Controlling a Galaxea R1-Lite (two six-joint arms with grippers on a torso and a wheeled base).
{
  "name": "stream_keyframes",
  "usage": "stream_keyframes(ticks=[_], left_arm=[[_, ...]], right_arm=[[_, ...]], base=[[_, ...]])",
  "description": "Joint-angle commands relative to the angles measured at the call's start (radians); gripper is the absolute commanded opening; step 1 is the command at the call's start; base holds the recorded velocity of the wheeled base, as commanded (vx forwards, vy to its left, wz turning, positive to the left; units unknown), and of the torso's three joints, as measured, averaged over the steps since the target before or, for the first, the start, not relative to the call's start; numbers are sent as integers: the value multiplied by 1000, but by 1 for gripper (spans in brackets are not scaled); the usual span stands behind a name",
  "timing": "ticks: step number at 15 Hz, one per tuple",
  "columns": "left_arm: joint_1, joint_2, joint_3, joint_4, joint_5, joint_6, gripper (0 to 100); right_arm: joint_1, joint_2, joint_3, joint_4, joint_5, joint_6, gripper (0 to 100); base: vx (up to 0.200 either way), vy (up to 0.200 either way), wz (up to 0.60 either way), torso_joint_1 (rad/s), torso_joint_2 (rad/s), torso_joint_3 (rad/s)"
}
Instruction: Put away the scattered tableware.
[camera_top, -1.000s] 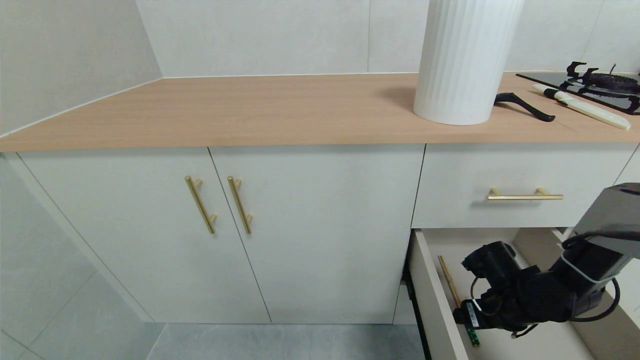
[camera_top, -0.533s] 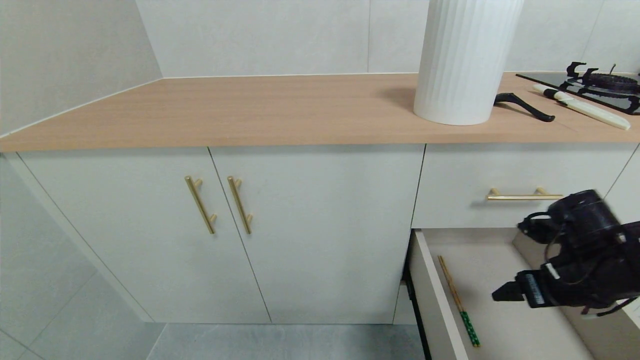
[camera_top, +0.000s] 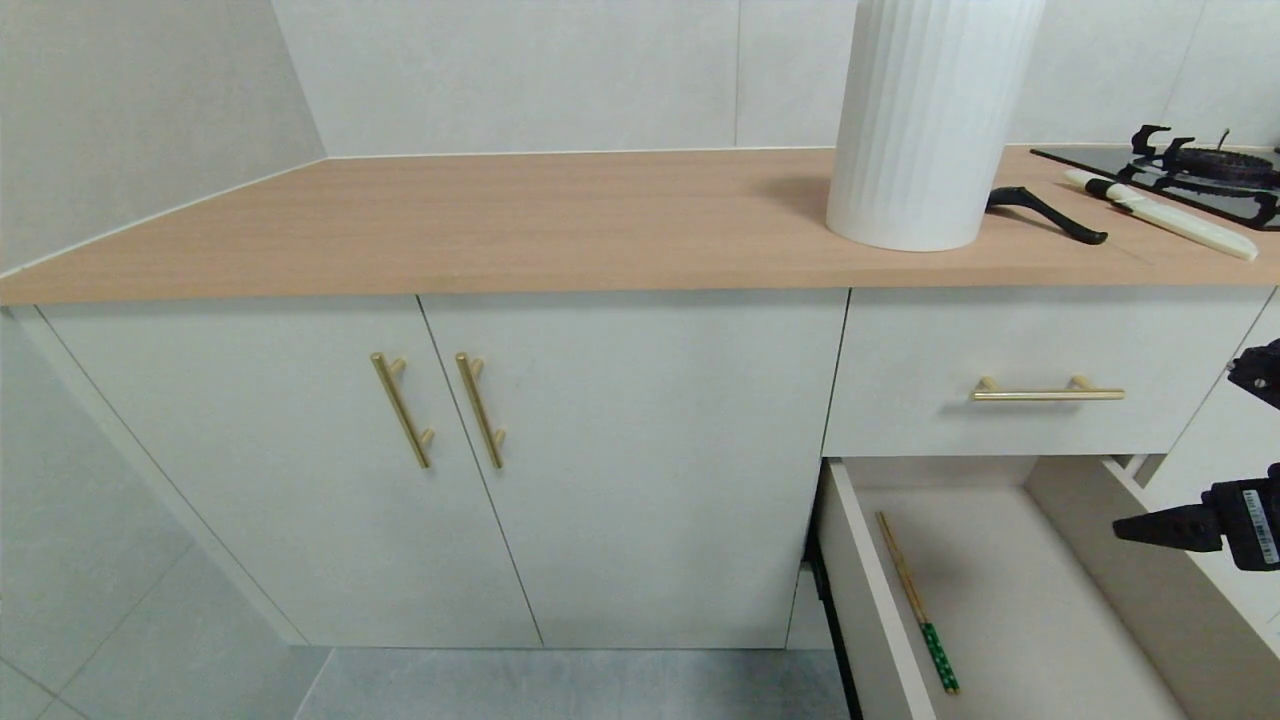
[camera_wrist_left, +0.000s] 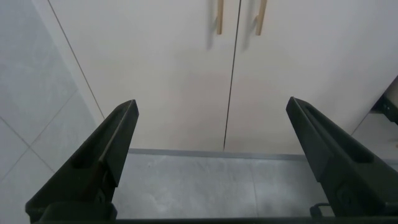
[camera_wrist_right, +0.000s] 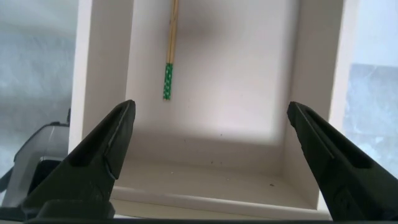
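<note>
- You are looking at an open drawer (camera_top: 868, 585) below the right end of the worktop (camera_top: 500, 220), pulled out beneath a closed drawer with a gold bar handle (camera_top: 1048, 393).
- The chopsticks (camera_top: 917, 603) are lying flat on the drawer floor, just beside and parallel to its left wall. Their green-patterned end is pointing toward the drawer front.
- In the right wrist view the chopsticks (camera_wrist_right: 170, 50) are lying near one side wall (camera_wrist_right: 102, 62), apart from both fingers.
- The right gripper (camera_wrist_right: 210, 111) is hovering above the drawer. Its fingers are spread wide and gripping nothing.
- In the head view one dark finger (camera_top: 1165, 527) of that gripper is showing at the right edge, over the drawer's right side.
- The left gripper (camera_wrist_left: 211, 106) is hanging low in front of the double cabinet doors (camera_wrist_left: 233, 74), above the grey floor. Its fingers are also spread wide, with nothing between them.
- On the worktop a tall white ribbed vase (camera_top: 925, 120) is standing upright.
- A black curved handle (camera_top: 1050, 212) is lying just to the vase's right, one end hidden behind it.
- A knife (camera_top: 1165, 213) with a pale blade is lying farther right, its handle end resting on the edge of the black hob (camera_top: 1205, 165).
</note>
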Motion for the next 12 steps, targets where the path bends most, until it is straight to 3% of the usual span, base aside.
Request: stream_keyframes(ticks=[1,7,12], left_arm=[[1,2,-1,-1,0,0,100],[-1,2,0,-1,0,0,100],[-1,2,0,-1,0,0,100]], right_arm=[[-2,-16,2,0,0,-2,100],[0,-18,11,-1,-1,-22,100],[0,-21,11,-1,-1,-28,100]], base=[[0,0,0,0,0,0],[0,0,0,0,0,0],[0,0,0,84,-273,-270]])
